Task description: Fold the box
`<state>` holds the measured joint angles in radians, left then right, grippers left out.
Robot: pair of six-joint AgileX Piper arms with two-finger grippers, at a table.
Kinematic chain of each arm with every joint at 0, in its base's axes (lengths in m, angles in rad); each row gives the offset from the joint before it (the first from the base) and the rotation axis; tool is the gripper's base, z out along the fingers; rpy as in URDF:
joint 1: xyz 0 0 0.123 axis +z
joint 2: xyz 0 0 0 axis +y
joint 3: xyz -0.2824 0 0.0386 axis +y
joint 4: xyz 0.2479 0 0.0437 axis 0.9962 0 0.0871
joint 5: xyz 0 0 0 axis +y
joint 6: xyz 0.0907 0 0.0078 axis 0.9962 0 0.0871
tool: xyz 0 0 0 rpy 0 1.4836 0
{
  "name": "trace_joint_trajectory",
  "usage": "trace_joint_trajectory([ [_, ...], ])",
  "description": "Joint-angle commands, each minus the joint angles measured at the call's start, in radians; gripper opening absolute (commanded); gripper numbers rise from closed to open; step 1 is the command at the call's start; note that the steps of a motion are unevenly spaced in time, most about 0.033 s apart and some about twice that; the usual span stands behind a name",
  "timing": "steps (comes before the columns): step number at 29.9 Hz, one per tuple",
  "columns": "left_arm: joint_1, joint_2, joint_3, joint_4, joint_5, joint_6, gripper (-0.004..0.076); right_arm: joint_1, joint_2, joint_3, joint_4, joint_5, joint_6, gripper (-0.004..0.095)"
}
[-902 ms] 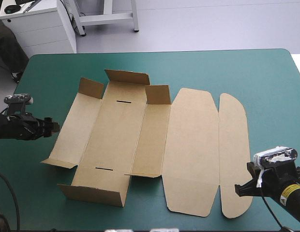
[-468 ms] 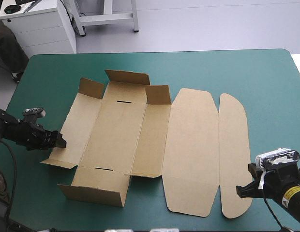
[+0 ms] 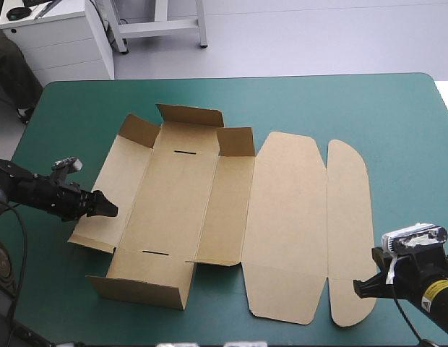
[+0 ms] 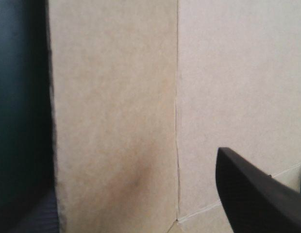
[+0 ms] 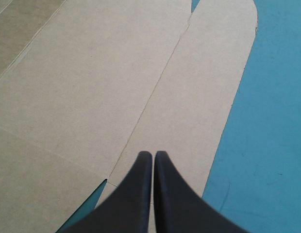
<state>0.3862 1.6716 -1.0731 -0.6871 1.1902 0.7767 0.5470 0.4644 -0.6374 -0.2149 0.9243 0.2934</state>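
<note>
1. Since the earlier frame, the left end effector (image 3: pixel 107 208) has slid in from the table's (image 3: pixel 397 123) left side to the left edge of the box (image 3: pixel 282 217). That outer panel now tilts up slightly. The right end effector (image 3: pixel 360 288) has barely shifted.
2. High view: the box lies opened out mid-table, with short flaps raised at its far and near ends. The right end effector sits just beside the rounded flap's near corner.
3. Left wrist view: the fingers stand wide apart. One black finger (image 4: pixel 257 199) is over the board. The other is a dim shape at the panel's edge, seemingly beneath it.
4. Right wrist view: the fingers (image 5: pixel 136 194) meet in a point, gripping nothing, above the rounded flap beside the teal-green cover (image 5: pixel 272 145).
</note>
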Motion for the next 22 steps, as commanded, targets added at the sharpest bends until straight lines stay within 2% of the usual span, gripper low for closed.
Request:
trace_joint_trajectory([
  [1, -0.008, -0.04, -0.039, -0.063, 0.101, -0.001, 0.0515, -0.005, 0.007, -0.024, -0.014, -0.053, -0.001, -0.0001],
  [16, -0.131, -0.049, -0.037, 0.067, 0.101, -0.08, 0.0426, -0.005, 0.007, -0.024, -0.014, -0.053, 0.006, -0.0001],
  [18, -0.133, -0.049, -0.037, 0.067, 0.101, -0.085, 0.036, -0.005, 0.007, -0.024, -0.014, -0.053, 0.006, -0.0001],
  [22, -0.133, -0.049, -0.037, 0.067, 0.101, -0.089, 0.0122, -0.005, 0.007, -0.024, -0.014, -0.053, 0.014, -0.0001],
])
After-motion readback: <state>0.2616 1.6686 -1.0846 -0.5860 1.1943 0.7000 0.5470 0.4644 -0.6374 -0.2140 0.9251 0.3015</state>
